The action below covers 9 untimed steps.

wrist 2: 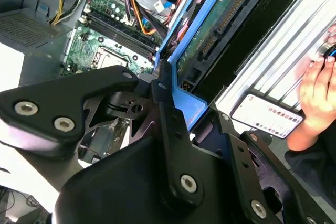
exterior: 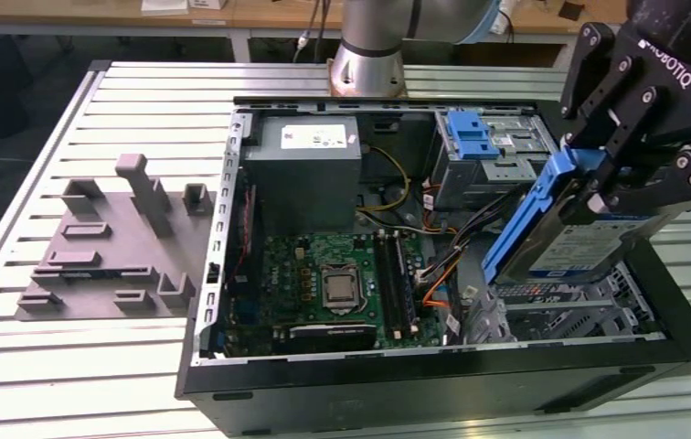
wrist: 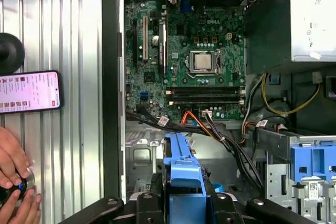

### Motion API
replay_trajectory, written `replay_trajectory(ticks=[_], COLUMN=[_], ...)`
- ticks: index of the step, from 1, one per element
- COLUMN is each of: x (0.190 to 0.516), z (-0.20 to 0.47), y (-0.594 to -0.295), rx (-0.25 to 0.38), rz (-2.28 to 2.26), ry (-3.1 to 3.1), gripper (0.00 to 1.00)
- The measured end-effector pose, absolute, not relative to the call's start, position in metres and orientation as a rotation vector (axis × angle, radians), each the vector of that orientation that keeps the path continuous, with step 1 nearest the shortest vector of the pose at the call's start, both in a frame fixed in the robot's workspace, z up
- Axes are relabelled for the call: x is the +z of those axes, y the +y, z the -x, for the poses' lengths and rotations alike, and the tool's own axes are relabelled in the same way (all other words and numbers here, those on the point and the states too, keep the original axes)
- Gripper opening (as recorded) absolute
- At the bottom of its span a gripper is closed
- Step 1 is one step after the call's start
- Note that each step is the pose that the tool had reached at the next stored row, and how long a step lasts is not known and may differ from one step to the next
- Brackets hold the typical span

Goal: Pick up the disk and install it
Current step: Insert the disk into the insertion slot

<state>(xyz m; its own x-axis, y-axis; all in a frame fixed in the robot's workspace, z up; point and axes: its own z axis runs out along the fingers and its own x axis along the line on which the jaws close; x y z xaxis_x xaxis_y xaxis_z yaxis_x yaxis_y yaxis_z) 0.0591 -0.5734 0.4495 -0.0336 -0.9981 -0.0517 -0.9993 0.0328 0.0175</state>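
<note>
In the exterior view my gripper [exterior: 596, 183] is shut on the disk [exterior: 561, 240], a silver drive with a white-and-blue label in a blue carrier bracket. The disk hangs tilted, on edge, over the open computer case [exterior: 443, 366] on the exterior view's right, above the empty metal bay [exterior: 578, 306]. In the second wrist view the black fingers [wrist 2: 164, 95] clamp the blue bracket [wrist 2: 184, 106], and the drive's green circuit side [wrist 2: 218, 22] shows. In the first wrist view the blue bracket [wrist: 181, 174] sticks out between the fingers above the case floor.
Inside the case are the grey power supply [exterior: 309, 160], the motherboard [exterior: 334, 279], loose cables [exterior: 443, 274] and a drive cage with a blue carrier [exterior: 486, 137]. A grey fixture [exterior: 120, 242] sits on the slatted table. A phone [wrist: 29, 92] and a person's hand [wrist: 13, 179] lie beside the case.
</note>
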Motion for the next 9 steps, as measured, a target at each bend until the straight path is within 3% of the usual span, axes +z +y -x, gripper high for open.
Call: replay_trajectory(ticks=[9], x=[0.4456], z=[-0.0671], y=[-0.5774], rx=[0.076], rz=[2.166], ry=[2.239], gripper=[0.36])
